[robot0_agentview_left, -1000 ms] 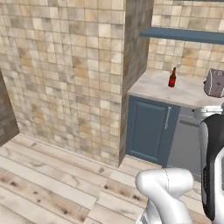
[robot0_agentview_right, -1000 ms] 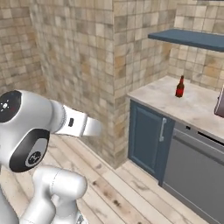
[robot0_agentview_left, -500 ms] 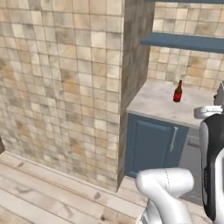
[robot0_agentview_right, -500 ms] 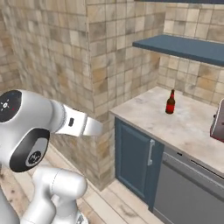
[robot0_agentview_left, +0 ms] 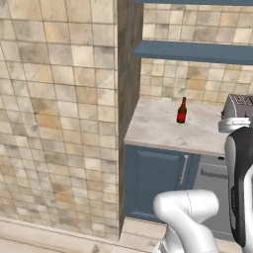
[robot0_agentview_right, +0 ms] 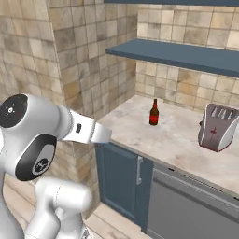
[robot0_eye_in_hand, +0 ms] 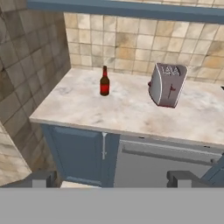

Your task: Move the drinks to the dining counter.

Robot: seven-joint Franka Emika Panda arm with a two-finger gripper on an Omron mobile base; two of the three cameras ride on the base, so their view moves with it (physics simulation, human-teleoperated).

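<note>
Small brown glass beer bottle point(robot0_eye_in_hand: 104, 81), red label; pale beige-grey veined marble worktop point(robot0_eye_in_hand: 127, 109); blue-grey cabinet door point(robot0_agentview_left: 157, 180), silver handle; grey dishwasher front point(robot0_agentview_right: 186, 210); silver-grey toaster point(robot0_agentview_right: 217, 126), red mark; tan mottled tile wall point(robot0_agentview_left: 59, 113); dark blue shelf point(robot0_agentview_right: 182, 55).

1. The table point(robot0_agentview_left: 163, 129) is a pale marble top over a blue cabinet door with a handle, set in a corner of tiled walls; in the right base view its bare surface point(robot0_agentview_right: 140, 128) runs off to the right.
2. A small brown beer bottle point(robot0_agentview_left: 182, 110) with a red label stands upright on it, toward the far left part, near the back wall; it also shows in the hand view point(robot0_eye_in_hand: 104, 82).
3. A grey toaster point(robot0_agentview_right: 216, 127) sits on the table to the right of the bottle, well apart from it.
4. A blue shelf point(robot0_agentview_right: 177, 55) hangs on the wall above the table.
</note>
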